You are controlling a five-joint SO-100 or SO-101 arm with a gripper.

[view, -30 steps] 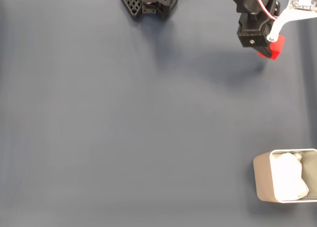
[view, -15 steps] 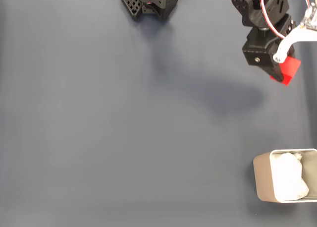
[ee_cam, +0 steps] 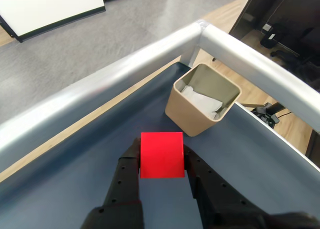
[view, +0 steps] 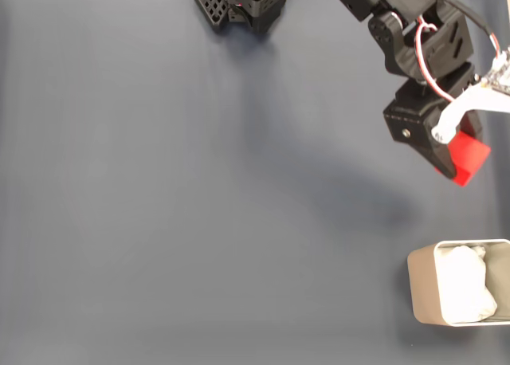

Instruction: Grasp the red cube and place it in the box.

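A: What is the arm carrying?

B: The gripper is pinching the red cube between both fingers, closed just to the cube's width. In the fixed view the red cube is hanging above the dark mat, off the surface (its shadow is lying apart from it).

A: And the target?

B: The box is sitting at about six o'clock from the cube, near but not under it. In the wrist view the box is lying at one o'clock ahead of the fingers.

A: So how to do the carry well?

B: I'd judge: keep the squeeze firm, travel high enough to clear the near wall, centre over the white lining, then let go.
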